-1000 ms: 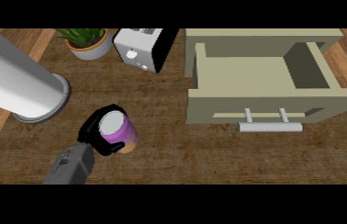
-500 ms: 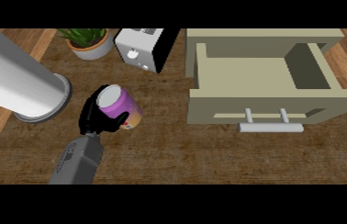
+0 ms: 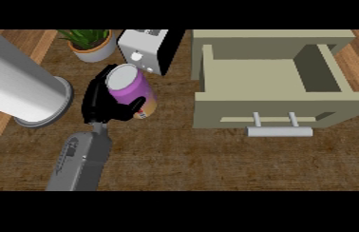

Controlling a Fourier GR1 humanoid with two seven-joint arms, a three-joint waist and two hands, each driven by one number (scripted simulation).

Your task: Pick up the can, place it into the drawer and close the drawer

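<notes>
A purple can with a pale top sits in my left hand, whose fingers wrap its left side while the thumb crosses its lower front. The can is tilted and seems held above the wooden counter, left of centre. To the right stands a beige drawer, pulled open with nothing visible inside, its metal handle facing me. A gap of counter separates the can from the drawer's left wall. My right hand does not show.
A white toaster stands just behind the can. A potted plant sits at the back left. A big pale grey cylinder on a round base fills the left edge, close to my hand.
My left hand has carried the can away from me and slightly right, toward the toaster. The drawer has not moved.
</notes>
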